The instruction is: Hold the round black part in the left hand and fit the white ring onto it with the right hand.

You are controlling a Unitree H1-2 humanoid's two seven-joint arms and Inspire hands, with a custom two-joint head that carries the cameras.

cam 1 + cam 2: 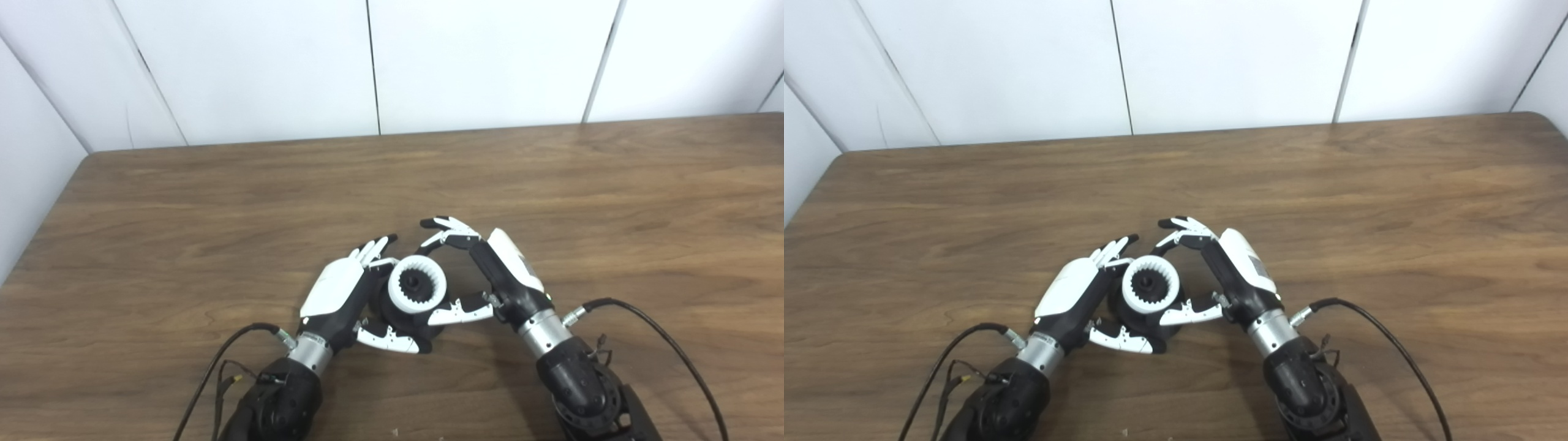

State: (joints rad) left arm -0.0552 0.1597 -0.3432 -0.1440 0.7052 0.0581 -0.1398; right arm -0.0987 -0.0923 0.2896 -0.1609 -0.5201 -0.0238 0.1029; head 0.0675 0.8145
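The round black part (398,315) is cupped in my left hand (343,294), just above the table near its front edge. Fingers wrap its far side and the thumb (389,340) lies under its near side. The white toothed ring (418,285) sits on top of the black part, with a black toothed hub showing in its centre. My right hand (490,269) stands close on the ring's right with its fingers apart. Its fingertips (444,229) arch past the ring's far edge and its thumb (459,313) points at the ring's near right rim. Whether the thumb touches it is unclear.
The wooden table (551,196) stretches back to a white panelled wall (380,61); its left edge runs close to the left wall. A black cable (667,343) trails from the right wrist and another cable (214,367) from the left wrist.
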